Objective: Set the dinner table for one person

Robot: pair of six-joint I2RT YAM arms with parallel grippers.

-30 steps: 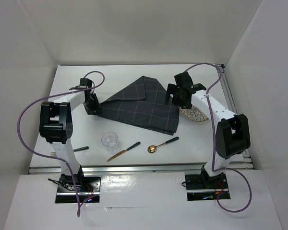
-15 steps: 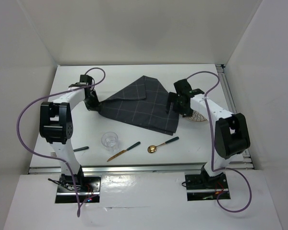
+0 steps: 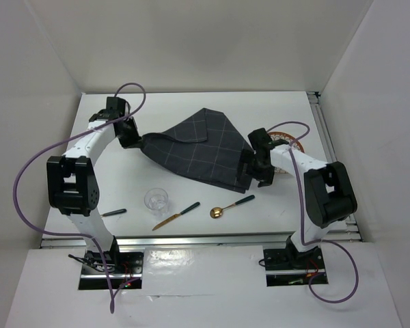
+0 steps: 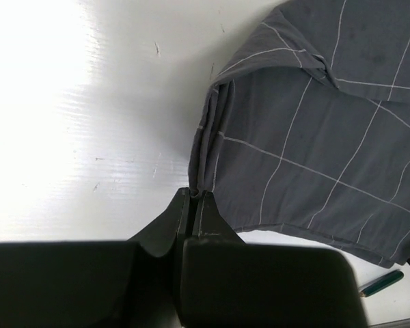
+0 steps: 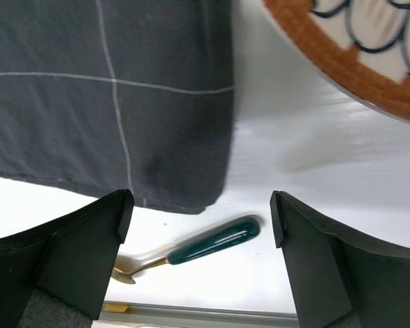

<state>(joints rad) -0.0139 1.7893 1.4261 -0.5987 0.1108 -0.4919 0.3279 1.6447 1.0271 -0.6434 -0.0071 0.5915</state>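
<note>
dinner table (image 3: 191, 109) spread under both arms | checked placemat (image 3: 198, 150) skewed mid-table, nearer far edge | left gripper (image 4: 193, 197) clenched on its left corner | right gripper (image 5: 199, 205) parted above near-right corner | corner to be pinched low, cloth pulled taut evenly

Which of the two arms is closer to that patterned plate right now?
The right gripper: it is, jaws open, just beside the plate, by the cloth's right corner. The left gripper pinches the cloth's opposite corner, far from the plate.
</note>
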